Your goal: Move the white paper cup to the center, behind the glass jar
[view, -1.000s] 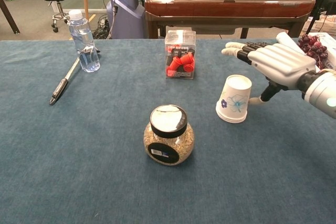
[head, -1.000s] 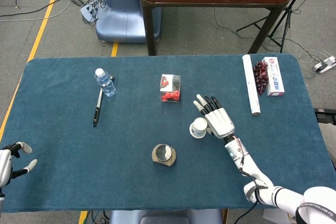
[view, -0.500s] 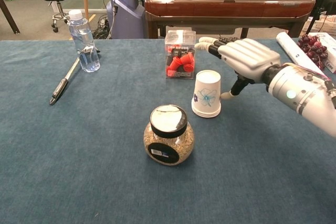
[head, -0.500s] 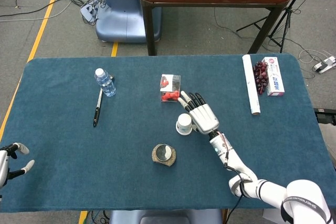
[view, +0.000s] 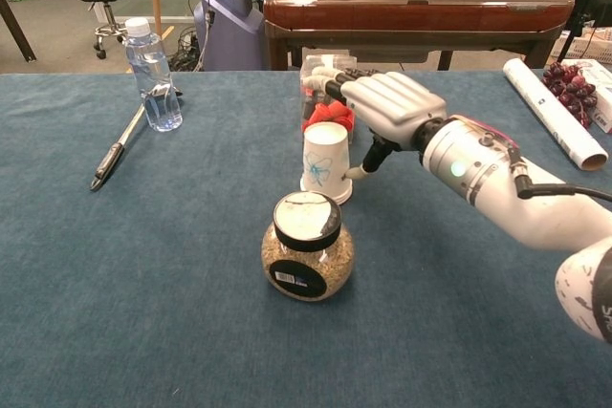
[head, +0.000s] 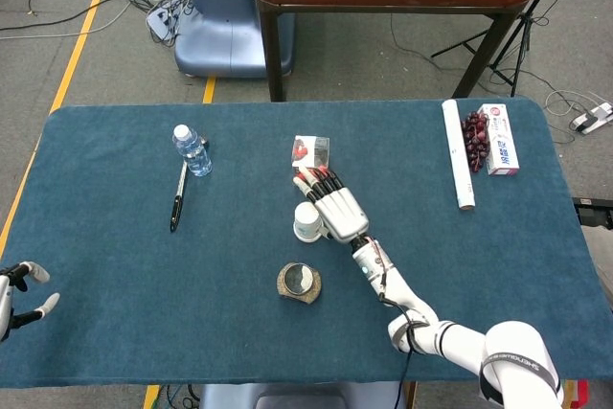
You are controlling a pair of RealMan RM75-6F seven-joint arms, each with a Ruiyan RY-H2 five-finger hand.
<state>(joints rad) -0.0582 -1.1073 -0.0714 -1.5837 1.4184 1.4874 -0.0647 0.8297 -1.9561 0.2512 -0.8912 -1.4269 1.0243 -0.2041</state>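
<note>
At the far left of the head view the left hand (head: pixel 19 289) sits off the worktop's (head: pixel 124 265) near-left corner, holding nothing, with what shows of its fingers apart; it is well away from everything the task concerns. Further in, a small water bottle (view: pixel 151 74) stands at about ten o'clock from the glass jar (view: pixel 307 246), with a black pen (view: pixel 117 154) lying just beside it, its long axis running from the bottle toward the near-left. The glass jar stands upright near the middle of the worktop, black lid on, grainy contents showing through. Directly at twelve o'clock from it, just behind and close to it, stands the white paper cup (view: pixel 324 163), mouth down with its blue flower print facing the chest camera. Behind the cup again is a clear box of red pieces (view: pixel 323 93), partly hidden. The right hand (view: pixel 387 107) lies at three o'clock from the cup: its fingers (view: pixel 330 74) reach flat and close together over and past the cup's upturned base, while the thumb presses the cup's right wall low down. The cup is steered rather than clasped, as far as the views show. Since the cup already looks centred behind the jar, the coming move is probably a withdrawal toward three o'clock without tipping it.
</note>
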